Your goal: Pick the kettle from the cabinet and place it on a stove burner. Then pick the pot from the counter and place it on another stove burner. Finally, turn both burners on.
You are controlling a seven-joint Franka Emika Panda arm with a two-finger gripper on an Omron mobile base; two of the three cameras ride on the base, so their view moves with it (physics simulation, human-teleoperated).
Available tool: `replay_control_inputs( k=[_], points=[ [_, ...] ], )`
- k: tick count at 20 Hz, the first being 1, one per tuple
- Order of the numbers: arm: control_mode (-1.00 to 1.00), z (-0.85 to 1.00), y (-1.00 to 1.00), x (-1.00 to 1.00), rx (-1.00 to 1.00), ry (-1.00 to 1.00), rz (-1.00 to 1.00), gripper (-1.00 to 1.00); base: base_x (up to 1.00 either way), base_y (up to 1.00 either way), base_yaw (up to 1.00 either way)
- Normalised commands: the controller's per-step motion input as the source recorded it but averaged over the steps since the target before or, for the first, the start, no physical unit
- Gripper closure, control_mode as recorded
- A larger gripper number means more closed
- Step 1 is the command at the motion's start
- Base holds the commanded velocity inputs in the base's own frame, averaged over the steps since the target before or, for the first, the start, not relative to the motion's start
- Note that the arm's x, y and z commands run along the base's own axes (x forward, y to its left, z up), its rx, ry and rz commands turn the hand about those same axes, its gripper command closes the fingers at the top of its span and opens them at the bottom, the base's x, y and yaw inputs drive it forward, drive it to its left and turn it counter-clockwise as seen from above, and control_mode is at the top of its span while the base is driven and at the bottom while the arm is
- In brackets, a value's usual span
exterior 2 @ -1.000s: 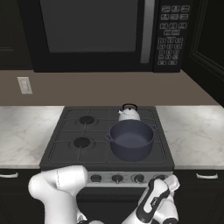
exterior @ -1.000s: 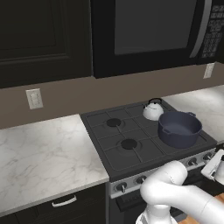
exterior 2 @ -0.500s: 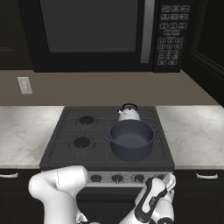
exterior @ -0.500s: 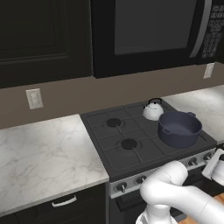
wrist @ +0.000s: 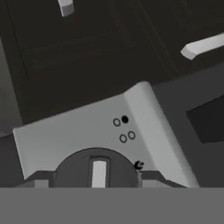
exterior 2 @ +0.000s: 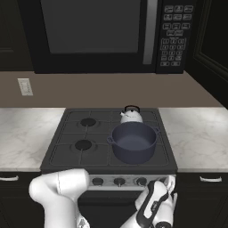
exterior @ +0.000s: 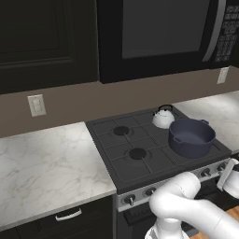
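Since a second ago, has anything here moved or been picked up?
Hardly anything. The robot's gripper, low at the front right of the black gas cooktop, seems to have crept slightly upward at a round dark knob. Nothing was picked up or let go. The small white-silver kettle and the wide blue-grey pot stayed on the right-hand burners.

We see the knob [wrist: 98, 171] cut off below, and the pot [exterior 2: 132, 141] hides the kettle's [exterior 2: 131, 116] base.
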Motion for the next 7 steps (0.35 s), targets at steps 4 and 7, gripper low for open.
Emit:
replay_control_inputs(
  k=[4,7],
  points=[
    [-1.00,0.00,0.02,-0.03,-0.18,0.00,0.00,1.00,0.00,0.00,0.00],
    [-1.00,0.00,0.04,0.00,-0.03,0.04,0.01,1.00,0.00,0.00,0.00]
  ],
)
